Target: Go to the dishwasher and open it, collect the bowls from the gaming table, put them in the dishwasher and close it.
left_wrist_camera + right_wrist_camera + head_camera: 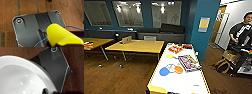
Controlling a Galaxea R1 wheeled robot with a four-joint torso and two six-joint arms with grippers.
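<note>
Right now you are looking down at the gaming table (179,80), long with a smooth white top and yellow sides, lying straight ahead on the brown wood floor (114,77). Flat round discs in blue (164,71) and orange (178,69) and a colourful box (189,62) are lying on it. A glossy white bowl (21,78), deep and rounded, is showing large at your right wrist, and a smooth yellow bowl (60,35) at your left wrist. Whether the fingers are gripping them, I cannot tell.

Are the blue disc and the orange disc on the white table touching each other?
Apart. In the head view, the blue disc and the orange disc lie on the gaming table with a pale ring between them.
</note>
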